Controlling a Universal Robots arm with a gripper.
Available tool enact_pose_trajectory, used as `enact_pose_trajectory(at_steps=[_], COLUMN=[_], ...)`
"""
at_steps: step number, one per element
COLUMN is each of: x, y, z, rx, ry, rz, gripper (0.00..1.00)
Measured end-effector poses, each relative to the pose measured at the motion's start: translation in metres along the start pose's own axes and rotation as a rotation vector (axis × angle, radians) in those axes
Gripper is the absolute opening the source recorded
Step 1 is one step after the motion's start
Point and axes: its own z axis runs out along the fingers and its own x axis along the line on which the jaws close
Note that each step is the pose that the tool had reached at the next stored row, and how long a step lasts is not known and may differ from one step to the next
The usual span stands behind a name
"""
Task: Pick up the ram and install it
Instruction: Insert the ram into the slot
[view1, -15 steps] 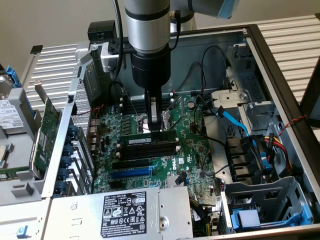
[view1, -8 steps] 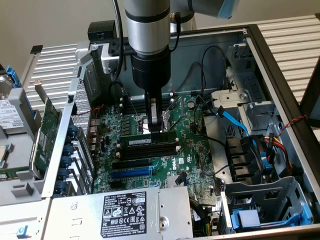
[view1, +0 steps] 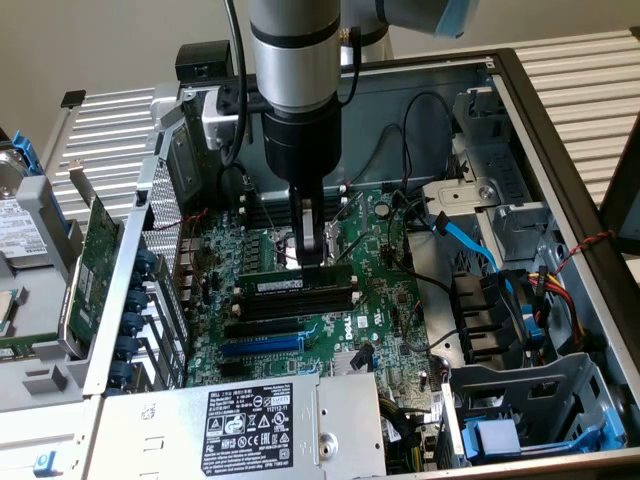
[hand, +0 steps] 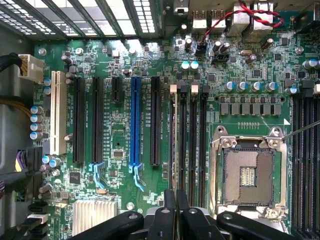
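Ram (view1: 300, 285) on its long edge at the middle of the motherboard (view1: 385, 320), running across the exterior view. It's a narrow dark-green stick with flat black chips along its face and a pale label strip towards the exterior view's left. It stands in the bank of long black memory slots (view1: 298, 305); whether it's pressed fully home, I cannot tell.

Gripper (view1: 313, 256) comes straight down from above, its slim metal fingers clenched on the ram's upper edge, right of the stick's middle. From the wrist, the black fingers (hand: 170, 207) sit pressed close together, and the ram shows edge-on as a thin line along the slot next to the black expansion slots.

Around it, the board is glossy green and crowded with small silver-topped capacitors. A square CPU socket (hand: 248, 172) in a bright metal frame lies beside the slot bank. A blue expansion slot (hand: 134, 122) and a white one (hand: 58, 112) run parallel to it, and a ribbed silver heatsink (hand: 95, 215) sits past them. In the exterior view, a grey sheet-metal power supply (view1: 180, 425) with a black label takes the near edge. A flat blue cable (view1: 470, 245) curves off on that view's right.
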Motion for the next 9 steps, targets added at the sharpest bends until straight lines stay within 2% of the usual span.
enact_pose_trajectory(at_steps=[9], x=[-0.0001], y=[0.0004], z=[0.0049], rx=[0.0], ry=[-0.0001], rz=[0.0], gripper=[0.13])
